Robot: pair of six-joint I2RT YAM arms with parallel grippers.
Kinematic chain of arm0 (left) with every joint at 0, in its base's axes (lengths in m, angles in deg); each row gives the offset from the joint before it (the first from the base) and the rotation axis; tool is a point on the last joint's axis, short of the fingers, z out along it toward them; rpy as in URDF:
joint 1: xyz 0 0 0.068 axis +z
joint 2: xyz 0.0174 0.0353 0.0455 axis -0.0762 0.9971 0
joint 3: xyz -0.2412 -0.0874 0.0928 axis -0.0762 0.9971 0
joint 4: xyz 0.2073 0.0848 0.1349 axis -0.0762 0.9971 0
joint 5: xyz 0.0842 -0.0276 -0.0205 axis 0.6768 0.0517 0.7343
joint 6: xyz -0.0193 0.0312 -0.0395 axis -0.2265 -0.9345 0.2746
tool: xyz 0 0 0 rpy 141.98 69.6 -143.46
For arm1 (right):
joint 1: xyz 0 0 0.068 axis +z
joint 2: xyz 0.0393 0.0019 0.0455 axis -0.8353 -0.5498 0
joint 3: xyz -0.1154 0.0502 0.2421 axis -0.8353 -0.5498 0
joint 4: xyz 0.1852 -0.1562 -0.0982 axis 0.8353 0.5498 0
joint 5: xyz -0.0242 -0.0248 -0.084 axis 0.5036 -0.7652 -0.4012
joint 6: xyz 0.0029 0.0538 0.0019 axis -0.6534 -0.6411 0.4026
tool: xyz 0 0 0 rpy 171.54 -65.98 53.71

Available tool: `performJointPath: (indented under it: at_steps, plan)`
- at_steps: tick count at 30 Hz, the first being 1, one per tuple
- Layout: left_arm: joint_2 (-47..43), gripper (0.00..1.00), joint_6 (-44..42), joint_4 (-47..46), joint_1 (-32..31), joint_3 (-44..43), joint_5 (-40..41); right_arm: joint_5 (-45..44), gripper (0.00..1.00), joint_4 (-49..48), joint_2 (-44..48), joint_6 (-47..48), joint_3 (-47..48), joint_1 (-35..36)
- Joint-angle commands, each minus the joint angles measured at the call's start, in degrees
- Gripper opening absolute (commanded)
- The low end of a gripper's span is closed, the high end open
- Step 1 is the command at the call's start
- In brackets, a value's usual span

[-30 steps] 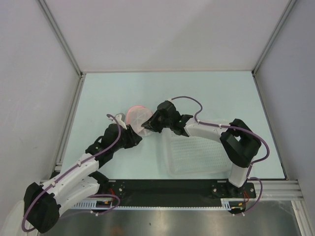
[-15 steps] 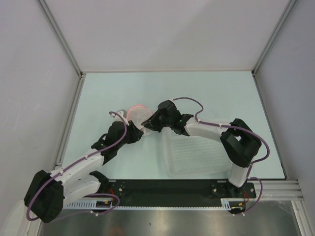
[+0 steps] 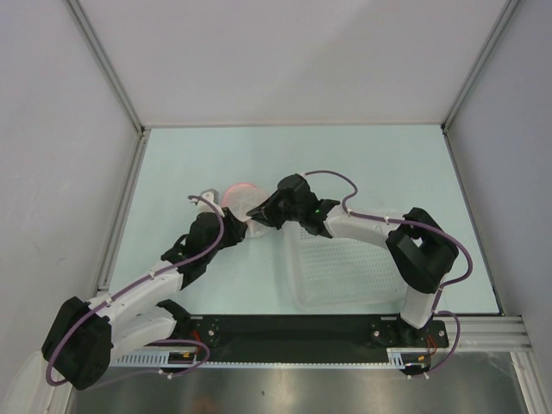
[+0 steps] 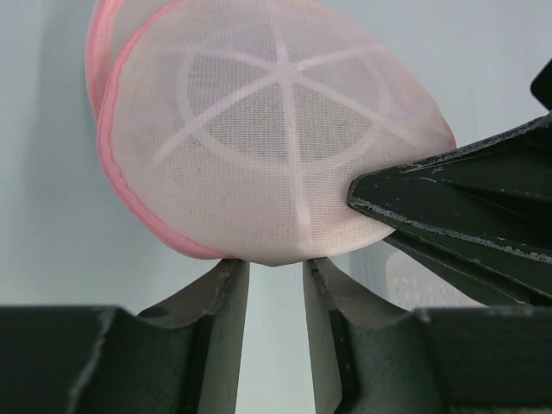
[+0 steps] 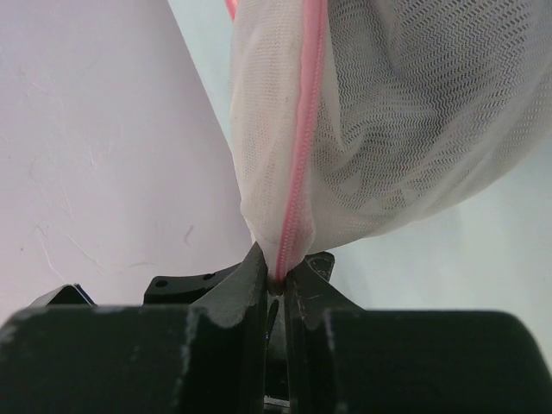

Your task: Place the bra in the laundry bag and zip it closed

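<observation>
Left arm stretches forward and rightward from its base. Right arm bends left across the white basket (image 3: 345,267). Both meet at the laundry bag (image 3: 239,200), left of centre on the counter (image 3: 388,164).

Right wrist view only: right claw (image 5: 278,274) pinching the bag's pink zipper seam.

Left wrist view only: left claw (image 4: 274,280) partly spread, bag's lower edge at its tips.

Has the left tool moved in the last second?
Yes, slightly: in the top view the left tool crept up the frame toward the laundry bag, judged against the fixed basket.
</observation>
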Motion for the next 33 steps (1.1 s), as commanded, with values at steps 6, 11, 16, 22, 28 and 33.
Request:
performJointPath:
  at_steps: [6,11,16,22,28,33]
  plan:
    - [-0.46,0.47,-3.60,-8.62,-0.34,-0.95,2.21,1.61,0.00,-0.82,0.44,-0.79,0.63,0.35]
    - [-1.33,0.44,-5.18,-13.53,-0.43,0.89,2.73,2.40,0.00,-1.17,0.17,-0.87,0.72,0.36]
    - [-1.51,0.41,-6.24,-17.41,-0.43,2.12,2.91,2.75,0.00,-1.61,0.17,-1.05,0.72,0.62]
    - [-1.34,0.38,-7.11,-20.92,-0.51,2.30,3.00,3.45,0.00,-1.88,-0.01,-1.14,1.07,0.71]
    - [-0.19,0.27,-8.43,-19.00,-0.43,0.46,4.40,3.98,0.00,-2.05,0.34,-1.67,0.98,0.71]
    - [0.51,0.10,-8.70,-16.28,-0.43,-1.47,7.38,3.89,0.00,-1.96,1.22,-1.84,0.54,0.71]
